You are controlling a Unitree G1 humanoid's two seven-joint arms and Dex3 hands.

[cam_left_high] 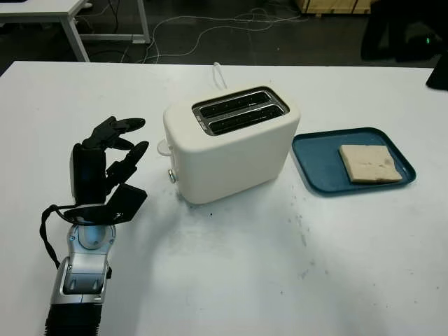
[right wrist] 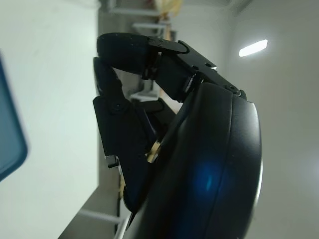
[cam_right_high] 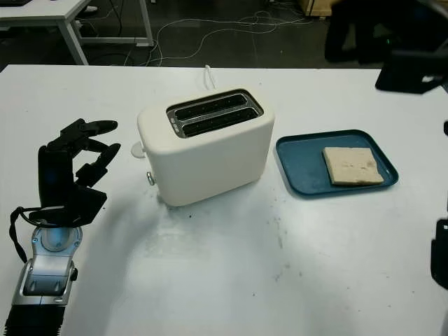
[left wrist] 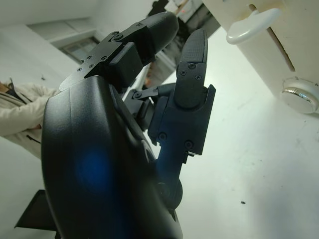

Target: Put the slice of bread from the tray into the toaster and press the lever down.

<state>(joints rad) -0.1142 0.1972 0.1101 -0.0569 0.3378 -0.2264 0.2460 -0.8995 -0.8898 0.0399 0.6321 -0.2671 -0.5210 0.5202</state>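
1. One white bench (cam_left_high: 231,280) carries everything; the landmark here is the toaster (cam_left_high: 234,143), cream-white, standing upright near the bench's middle with both top slots empty.
2. To the right of the toaster, just beside it and not touching, lies the blue tray (cam_left_high: 316,157). The slice of bread (cam_left_high: 369,163) lies flat in the tray's far-from-toaster half, untouched.
3. To the left of the toaster, near but apart from it, the left hand (cam_left_high: 112,164) is held up above the bench, open and holding nothing, its fingers (left wrist: 192,64) pointing towards the toaster's end face.
4. On that end face, in the left wrist view, the lever (left wrist: 251,25) sits high in its slot, not pressed, with a round chrome knob (left wrist: 301,94) below it.
5. The right hand (right wrist: 149,134) is held up high near the tray, with a strip of the blue rim showing in its wrist view. It grips nothing, and its fingers are curled nearly shut.
6. Progress, as I judge it: nothing is done yet. Picking up the bread, dropping it into a slot and pressing the lever all remain.
7. Hard to make out: the right arm is cut off at the picture's edge.
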